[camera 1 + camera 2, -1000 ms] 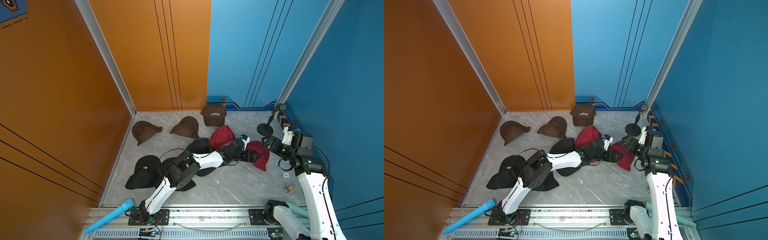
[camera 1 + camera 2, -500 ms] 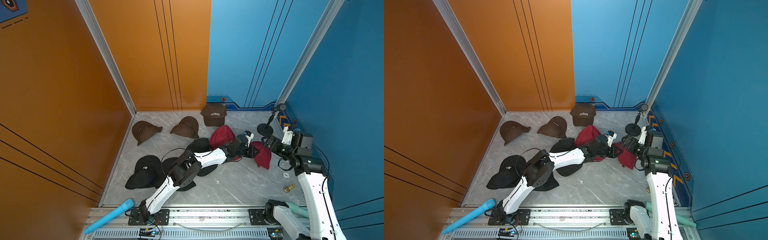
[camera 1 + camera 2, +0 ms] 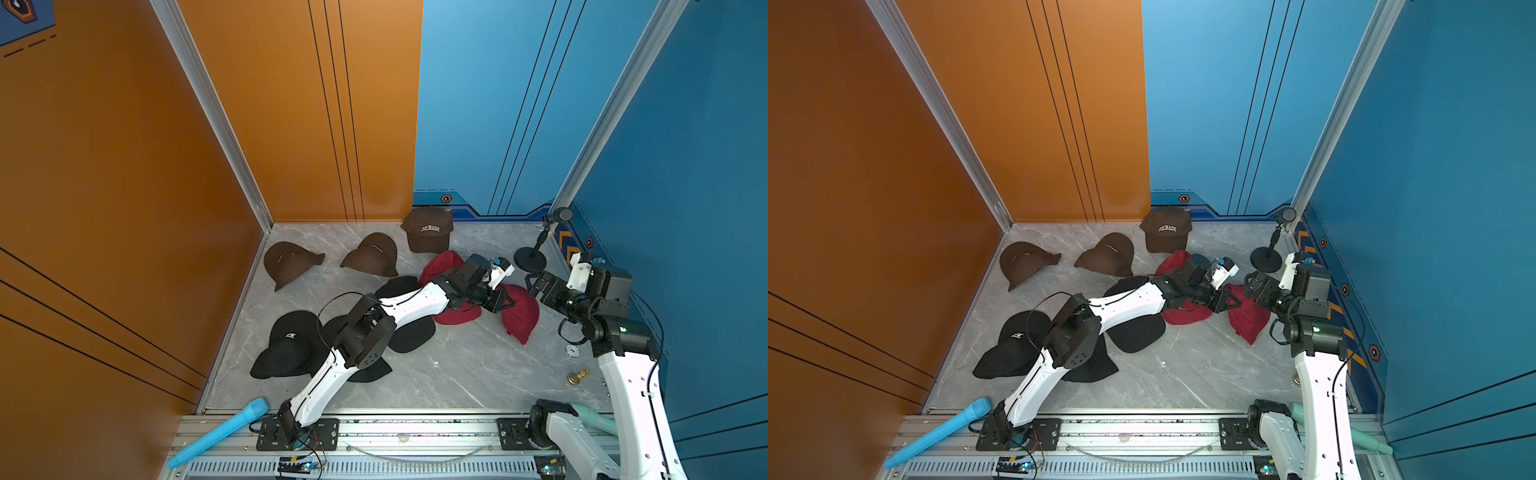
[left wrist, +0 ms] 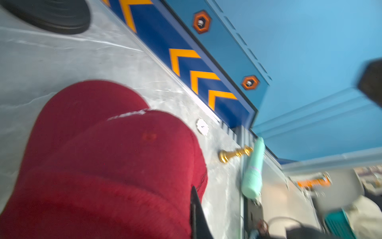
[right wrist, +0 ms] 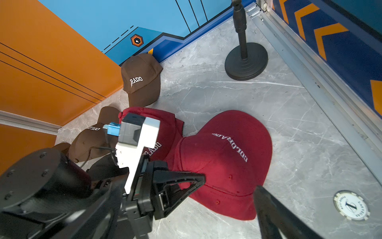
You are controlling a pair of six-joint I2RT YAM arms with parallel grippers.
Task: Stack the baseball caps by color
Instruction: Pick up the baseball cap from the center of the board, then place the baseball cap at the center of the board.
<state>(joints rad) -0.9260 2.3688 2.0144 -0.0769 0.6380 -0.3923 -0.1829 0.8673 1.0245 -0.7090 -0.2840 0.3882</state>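
- The left gripper is seen closed, its jaws brought together on the rear edge of the outer red cap. The fabric appears to be pinched there.
- That cap is found on the marble surface between the two arms, crown up, apart from a second red cap.
- The right gripper is held just beside the outer red cap, with its jaws spread wide and nothing between them.
- No finished stack is shown. The lettered brown cap, the middle brown cap and the brown cap by the orange wall are laid singly near the back, apart from one another.
- The marked black cap is overlapped by a loose black heap under the left arm, more a pile than a stack.
- The task is judged to be at an early stage. The reds seem to be the step in hand, and all three colours are left to be gathered.
- Much of the second red cap and the black heap is covered by the left arm, so neither the count of reds nor of blacks can be settled.
- The left wrist view is blurred, and only one dark finger edge is shown against the red fabric, so the pinch itself cannot be confirmed from there.
- In the right wrist view, both fingers of the right gripper are shown, cut off at the frame's edge.
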